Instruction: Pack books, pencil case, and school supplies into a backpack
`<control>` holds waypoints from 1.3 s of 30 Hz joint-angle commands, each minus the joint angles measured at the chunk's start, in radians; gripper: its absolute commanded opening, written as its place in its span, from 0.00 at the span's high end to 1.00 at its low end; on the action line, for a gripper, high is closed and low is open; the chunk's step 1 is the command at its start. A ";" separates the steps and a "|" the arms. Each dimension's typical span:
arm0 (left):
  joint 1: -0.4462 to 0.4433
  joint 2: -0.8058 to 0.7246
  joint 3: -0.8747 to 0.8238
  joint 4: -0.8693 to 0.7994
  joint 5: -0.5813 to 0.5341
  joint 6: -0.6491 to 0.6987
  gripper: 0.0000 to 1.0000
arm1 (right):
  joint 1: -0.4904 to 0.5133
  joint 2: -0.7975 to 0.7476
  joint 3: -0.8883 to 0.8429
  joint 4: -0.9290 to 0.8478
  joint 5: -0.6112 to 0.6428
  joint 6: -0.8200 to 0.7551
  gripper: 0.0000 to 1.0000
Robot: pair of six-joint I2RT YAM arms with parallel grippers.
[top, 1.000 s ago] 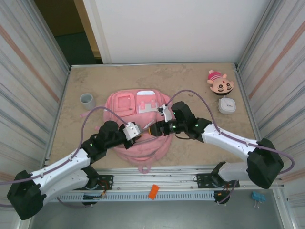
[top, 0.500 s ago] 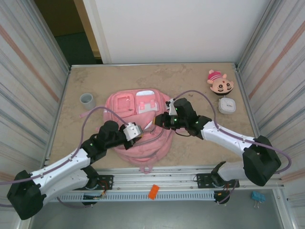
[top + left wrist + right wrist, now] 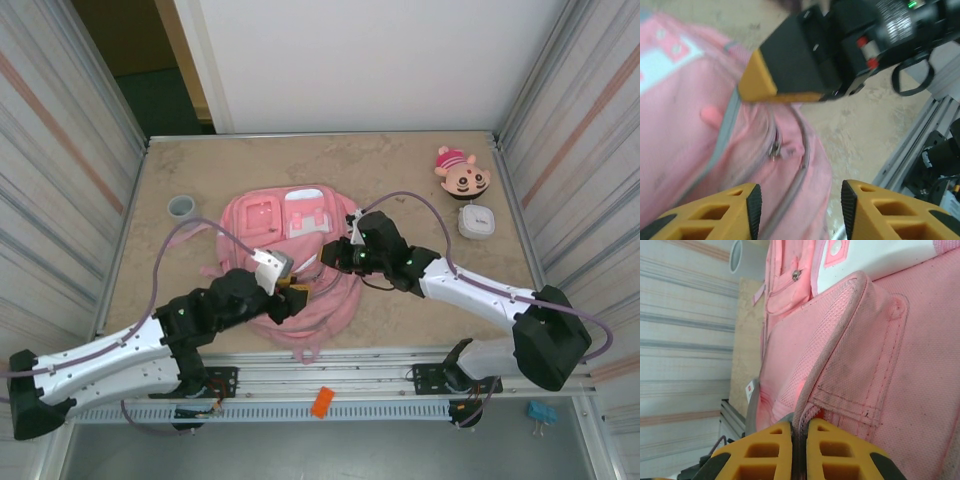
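Now your 2 grippers work at the near half of the backpack [image 3: 245, 225], which lies flat on the table [image 3: 420, 160].

Your right gripper [image 3: 800, 440] has its 2 fingers pressed together on a pink fabric edge at the right side of the backpack, and the fabric folds up between them. Your left gripper [image 3: 801, 199] hovers just above the near right part of the backpack. Its fingers stand apart, with nothing between them, and they point at the grey zip strip. The 2 grippers are close to each other over the backpack. A grey cup [image 3: 182, 207] stands near the far left corner of the backpack. A plush head [image 3: 462, 172] and a white box [image 3: 477, 221] lie well apart from the backpack, on its far right.
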 commanded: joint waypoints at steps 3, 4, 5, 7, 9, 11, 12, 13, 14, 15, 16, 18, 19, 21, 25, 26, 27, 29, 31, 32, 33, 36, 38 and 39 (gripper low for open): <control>-0.081 0.041 0.038 -0.131 -0.173 -0.420 0.51 | 0.023 -0.023 0.036 0.061 0.049 0.007 1.00; -0.087 0.058 0.038 -0.125 -0.170 -0.429 0.51 | 0.026 -0.022 0.037 0.060 0.051 0.006 1.00; -0.090 0.077 0.044 -0.118 -0.170 -0.434 0.50 | 0.027 -0.021 0.039 0.058 0.051 0.004 1.00; -0.092 0.108 0.061 -0.117 -0.174 -0.437 0.48 | 0.035 -0.023 0.041 0.057 0.057 0.003 1.00; -0.091 0.126 0.069 -0.082 -0.186 -0.433 0.47 | 0.043 -0.025 0.041 0.054 0.064 0.003 1.00; -0.091 0.132 0.059 -0.019 -0.199 -0.434 0.46 | 0.051 -0.025 0.041 0.055 0.066 0.003 1.00; -0.091 0.136 0.052 0.009 -0.208 -0.436 0.46 | 0.054 -0.026 0.041 0.055 0.069 0.003 1.00; -0.091 0.138 0.048 0.035 -0.218 -0.444 0.45 | 0.057 -0.024 0.042 0.055 0.071 0.003 1.00; -0.089 0.143 0.043 0.059 -0.226 -0.448 0.45 | 0.058 -0.025 0.042 0.057 0.073 0.002 1.00; -0.088 0.149 0.042 0.075 -0.225 -0.450 0.45 | 0.061 -0.023 0.043 0.057 0.073 0.001 1.00; -0.088 0.157 0.044 0.087 -0.224 -0.460 0.44 | 0.062 -0.021 0.044 0.058 0.072 0.001 1.00; -0.082 0.176 0.042 0.097 -0.220 -0.490 0.44 | 0.064 -0.019 0.046 0.060 0.070 0.001 1.00; -0.080 0.187 0.039 0.102 -0.218 -0.510 0.45 | 0.065 -0.019 0.048 0.063 0.068 0.001 1.00; -0.074 0.205 0.035 0.104 -0.218 -0.560 0.46 | 0.068 -0.019 0.053 0.064 0.065 0.000 1.00; -0.058 0.245 0.022 0.132 -0.199 -0.629 0.48 | 0.073 -0.026 0.056 0.067 0.066 0.001 1.00; -0.047 0.254 0.018 0.148 -0.188 -0.635 0.48 | 0.074 -0.028 0.056 0.067 0.067 0.001 1.00; -0.041 0.264 0.015 0.164 -0.176 -0.638 0.48 | 0.076 -0.031 0.058 0.066 0.067 0.000 1.00; -0.027 0.284 0.014 0.195 -0.159 -0.644 0.48 | 0.079 -0.038 0.057 0.067 0.069 0.001 1.00; -0.019 0.302 0.014 0.213 -0.152 -0.655 0.51 | 0.082 -0.044 0.056 0.066 0.071 0.001 1.00; -0.016 0.312 0.013 0.223 -0.150 -0.663 0.53 | 0.085 -0.046 0.057 0.065 0.070 0.001 1.00; -0.011 0.320 0.013 0.232 -0.147 -0.672 0.55 | 0.086 -0.049 0.056 0.064 0.071 0.001 1.00; -0.006 0.351 0.019 0.237 -0.139 -0.688 0.67 | 0.090 -0.057 0.055 0.063 0.076 0.001 1.00; -0.006 0.362 0.022 0.231 -0.140 -0.697 0.74 | 0.093 -0.063 0.054 0.061 0.076 0.001 1.00; -0.004 0.366 0.020 0.228 -0.140 -0.703 0.78 | 0.093 -0.065 0.053 0.058 0.079 0.000 1.00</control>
